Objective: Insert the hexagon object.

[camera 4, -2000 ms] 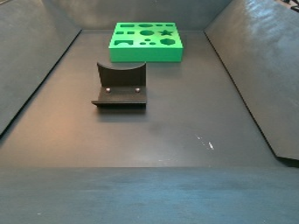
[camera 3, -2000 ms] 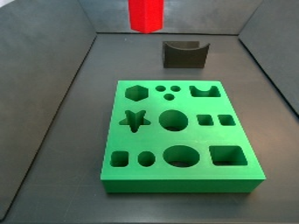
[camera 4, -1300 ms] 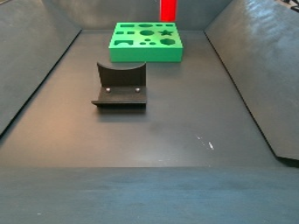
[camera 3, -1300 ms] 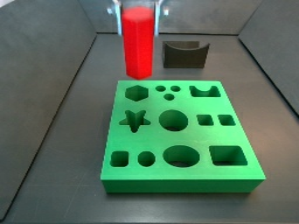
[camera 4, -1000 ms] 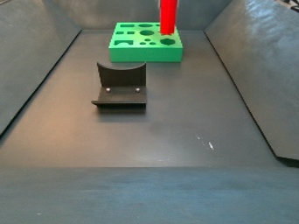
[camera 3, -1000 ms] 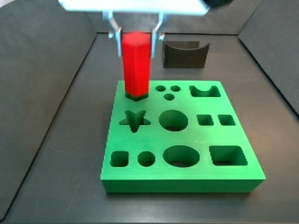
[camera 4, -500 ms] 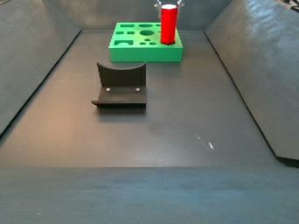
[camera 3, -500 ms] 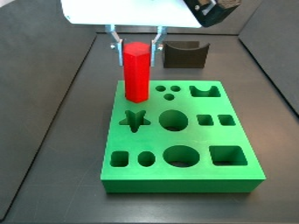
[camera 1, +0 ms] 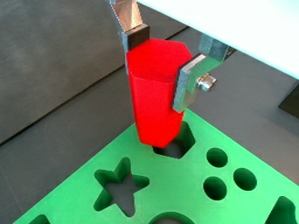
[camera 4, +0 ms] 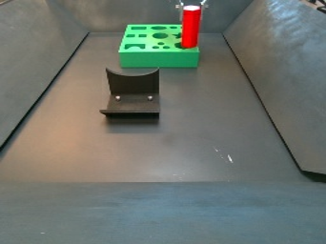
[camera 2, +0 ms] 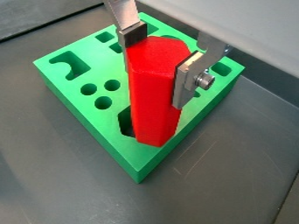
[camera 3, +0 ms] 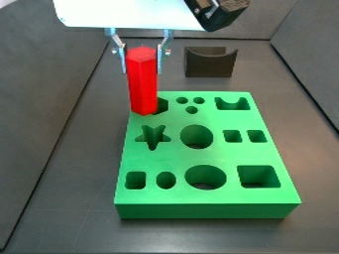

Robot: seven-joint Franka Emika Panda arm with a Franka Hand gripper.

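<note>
The hexagon object (camera 3: pixel 142 79) is a tall bright red six-sided bar. It stands upright over the corner of the green board (camera 3: pixel 212 203), with its lower end partly off the mouth of the hexagonal hole (camera 1: pixel 176 149). My gripper (camera 3: pixel 141 44) is shut on the bar's upper end, one silver finger on each side. Both wrist views show the fingers (camera 1: pixel 193 77) (camera 2: pixel 190 74) clamped on the bar (camera 1: pixel 155 101) (camera 2: pixel 152 96). In a side view the bar (camera 4: pixel 192 27) stands at the board's (camera 4: pixel 151 50) far left corner.
The green board holds several other shaped holes, including a star (camera 3: pixel 153 136), circles (camera 3: pixel 196 135) and squares (camera 3: pixel 259 177). The dark fixture (camera 4: pixel 130 92) (camera 3: pixel 209 62) stands on the dark floor beside the board. Grey walls enclose the floor.
The gripper came down from above with the red bar over the board. In the last half second it shifted sideways, moving the bar's lower end partly off the hexagonal hole.
</note>
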